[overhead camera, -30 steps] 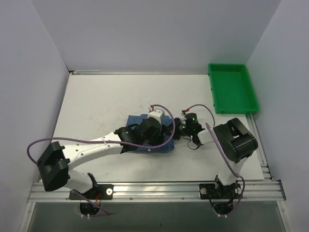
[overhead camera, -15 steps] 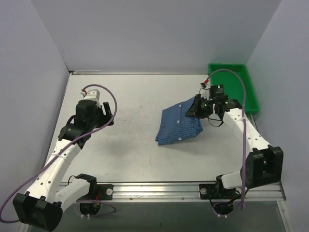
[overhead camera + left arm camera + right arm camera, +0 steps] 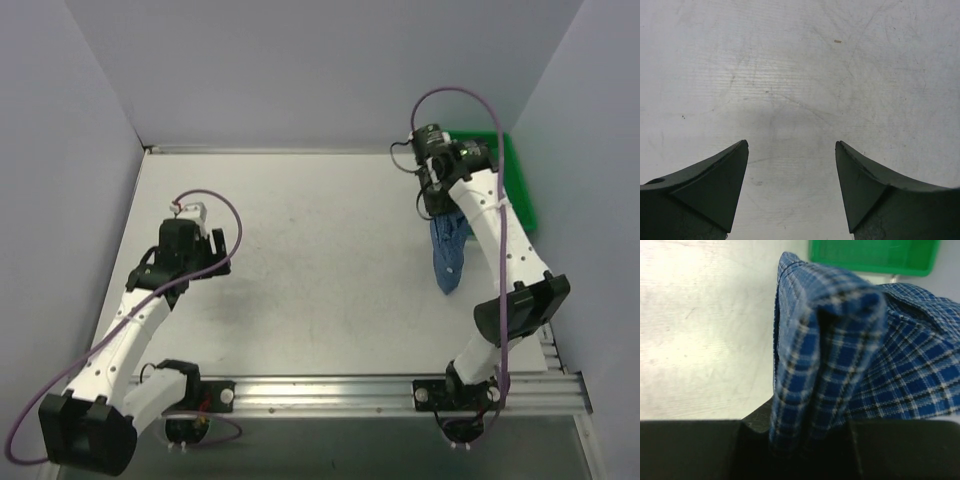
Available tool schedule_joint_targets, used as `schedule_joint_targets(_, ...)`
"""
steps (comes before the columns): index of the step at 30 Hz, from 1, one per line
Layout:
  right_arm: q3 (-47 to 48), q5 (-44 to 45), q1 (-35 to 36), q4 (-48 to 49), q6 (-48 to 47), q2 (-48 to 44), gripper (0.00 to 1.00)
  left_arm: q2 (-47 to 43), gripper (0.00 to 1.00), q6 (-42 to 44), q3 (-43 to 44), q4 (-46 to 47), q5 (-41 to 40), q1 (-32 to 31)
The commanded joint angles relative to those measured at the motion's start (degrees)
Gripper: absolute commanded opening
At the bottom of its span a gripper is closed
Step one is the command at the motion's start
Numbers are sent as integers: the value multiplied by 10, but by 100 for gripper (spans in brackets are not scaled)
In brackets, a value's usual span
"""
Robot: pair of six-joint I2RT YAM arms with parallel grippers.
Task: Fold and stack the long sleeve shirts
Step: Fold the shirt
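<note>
Shirt (image 3: pixel 448 256) lifted off table (image 3: pixel 300 200), hanging from right fingers (image 3: pixel 875 445).

Right end effector (image 3: pixel 800 442): dark body fills the bottom edge, jaws closed on a bunched fold of the blue checked shirt (image 3: pixel 840 340). Cloth rises from the grip as a thick, doubled ridge. More of it spreads to the right, in looser folds. White and black lines cross the blue weave. Pale scuffed surface (image 3: pixel 705 330) lies behind on the left. Green tray (image 3: pixel 875 255) at the top edge, partly cut off by the frame.
</note>
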Motion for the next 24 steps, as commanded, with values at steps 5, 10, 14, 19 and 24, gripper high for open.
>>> schedule_joint_targets(5, 121, 185, 167, -190, 55, 230, 0, -21, 79, 7, 5, 4, -15, 9)
schedule_joint_targets(10, 183, 179, 261, -185, 113, 392, 0, -22, 79, 3, 5, 4, -15, 13)
schedule_joint_targets(14, 260, 159, 319, -186, 131, 506, 0, -37, 79, -1, 4, 3, -31, 18)
schedule_joint_targets(19, 255, 133, 371, -165, 142, 533, 0, -57, 79, -8, 3, 3, -49, 24)
schedule_joint_targets(24, 213, 113, 395, -120, 156, 518, 1, -75, 79, -12, 2, 3, -62, 32)
